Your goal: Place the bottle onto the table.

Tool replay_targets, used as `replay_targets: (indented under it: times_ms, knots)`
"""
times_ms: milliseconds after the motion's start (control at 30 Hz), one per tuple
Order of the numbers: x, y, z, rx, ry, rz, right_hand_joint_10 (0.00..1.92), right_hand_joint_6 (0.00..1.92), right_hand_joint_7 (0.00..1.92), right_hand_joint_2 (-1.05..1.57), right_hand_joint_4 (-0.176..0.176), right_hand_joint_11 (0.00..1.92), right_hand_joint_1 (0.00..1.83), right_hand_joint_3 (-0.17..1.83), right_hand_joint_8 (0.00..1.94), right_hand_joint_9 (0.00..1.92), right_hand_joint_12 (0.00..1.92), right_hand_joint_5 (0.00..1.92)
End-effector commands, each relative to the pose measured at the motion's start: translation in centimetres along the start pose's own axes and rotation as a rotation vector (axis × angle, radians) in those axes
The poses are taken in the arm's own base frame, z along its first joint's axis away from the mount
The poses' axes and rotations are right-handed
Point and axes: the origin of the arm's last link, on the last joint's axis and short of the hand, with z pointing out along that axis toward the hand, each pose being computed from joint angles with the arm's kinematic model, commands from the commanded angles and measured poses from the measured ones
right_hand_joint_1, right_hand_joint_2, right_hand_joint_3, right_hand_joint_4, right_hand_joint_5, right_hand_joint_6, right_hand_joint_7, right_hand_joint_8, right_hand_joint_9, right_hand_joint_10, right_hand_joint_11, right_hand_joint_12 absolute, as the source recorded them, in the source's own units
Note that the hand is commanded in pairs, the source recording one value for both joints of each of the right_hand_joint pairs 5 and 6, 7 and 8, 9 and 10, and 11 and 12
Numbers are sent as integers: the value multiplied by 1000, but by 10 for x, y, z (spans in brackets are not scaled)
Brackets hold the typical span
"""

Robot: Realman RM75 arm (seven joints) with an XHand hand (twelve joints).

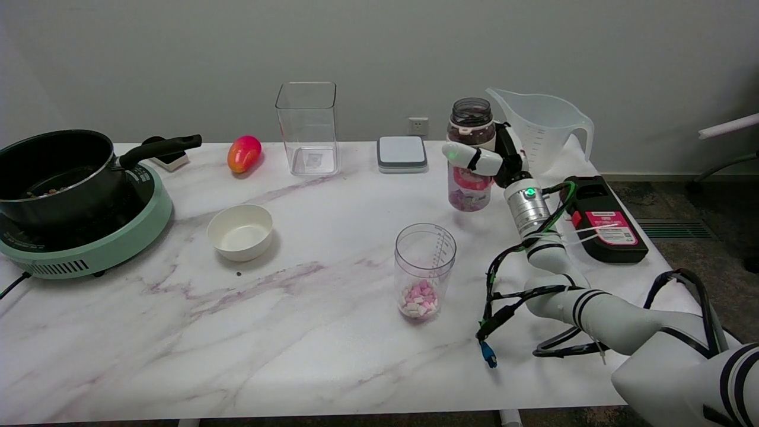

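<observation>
One thing to place: the bottle [470,155], clear with a dark cap and pink pieces at its bottom, held upright over the table's [296,332] far right part.
Bottle's place: toward the far edge, between the grey pad [402,153] and the measuring jug [542,130]; whether its base touches the marble I cannot tell, though it looks at or just above the surface.
Right hand [492,157]: wrapped round the bottle's upper body from the right side, one white finger lying across its front; it grips the bottle.
Done: the bottle is carried upright to a free patch of table.
Left: by my judgement, setting the base down flat, loosening the fingers, and drawing the hand away without tipping it.
Nearby: a beaker [425,270] with pink and white pieces stands nearer the front edge, apart from the bottle; a black device [602,218] lies at the right edge.
Farther off: a white bowl [240,232], a square clear container [307,127], a pot [56,172] at the left edge.
</observation>
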Motion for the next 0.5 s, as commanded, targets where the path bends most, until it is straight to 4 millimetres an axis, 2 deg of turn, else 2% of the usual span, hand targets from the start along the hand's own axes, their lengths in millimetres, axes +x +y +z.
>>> replay_targets:
  times_ms: [33, 500]
  knots:
    - [9, 18, -19, -56, 27, 60, 1446, 1817, 1719, 1291, 0, 1300, 1257, 343, 1719, 1446, 1300, 1817]
    - [17, 25, -25, -96, 21, 58, 1419, 1782, 1695, 1199, 0, 1275, 1284, 390, 1695, 1419, 1275, 1782]
